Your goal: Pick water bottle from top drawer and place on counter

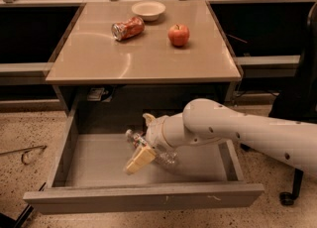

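The water bottle (167, 158) lies on its side in the middle of the open top drawer (143, 197), its cap end pointing to the back left. My gripper (137, 142) reaches down into the drawer from the right. It is open, with one tan finger (139, 160) in front of the bottle and the other behind it, so the fingers straddle the bottle's cap end. My white arm covers the right side of the drawer. The tan counter (138, 61) is above the drawer.
On the counter stand a crushed red soda can (128, 28), a red apple (179, 34) and a white bowl (148, 9). A black chair (297, 98) is at the right. The floor is speckled, with a wire object (27, 153) at the left.
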`<state>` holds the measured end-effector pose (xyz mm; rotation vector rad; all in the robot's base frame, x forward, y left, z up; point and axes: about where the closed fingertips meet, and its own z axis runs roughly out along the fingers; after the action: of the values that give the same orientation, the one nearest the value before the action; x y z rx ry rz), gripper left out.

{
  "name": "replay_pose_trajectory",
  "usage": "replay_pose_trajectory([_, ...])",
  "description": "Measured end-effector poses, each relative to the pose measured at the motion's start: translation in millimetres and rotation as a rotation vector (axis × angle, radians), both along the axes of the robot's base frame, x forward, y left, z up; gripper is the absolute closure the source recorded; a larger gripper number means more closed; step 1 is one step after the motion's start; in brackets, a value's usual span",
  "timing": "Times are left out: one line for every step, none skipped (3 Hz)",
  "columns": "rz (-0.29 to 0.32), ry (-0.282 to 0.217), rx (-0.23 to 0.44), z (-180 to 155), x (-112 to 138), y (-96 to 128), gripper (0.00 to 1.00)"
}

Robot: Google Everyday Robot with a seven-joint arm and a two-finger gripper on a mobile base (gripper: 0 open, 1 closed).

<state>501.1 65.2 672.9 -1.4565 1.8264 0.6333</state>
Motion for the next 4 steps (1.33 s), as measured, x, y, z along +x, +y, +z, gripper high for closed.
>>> replay_pose_trajectory([-0.056,-0.011,-0.072,-10,23,-13,0.0])
replay_pose_trajectory([-0.088,-0.007,-0.106,-21,36,-24,0.0])
replay_pose_trajectory([-0.105,0.028,-0.093,-41,34,-27,0.0])
replay_pose_trajectory([-0.128,0.068,-0.068,-61,24,-30,0.0])
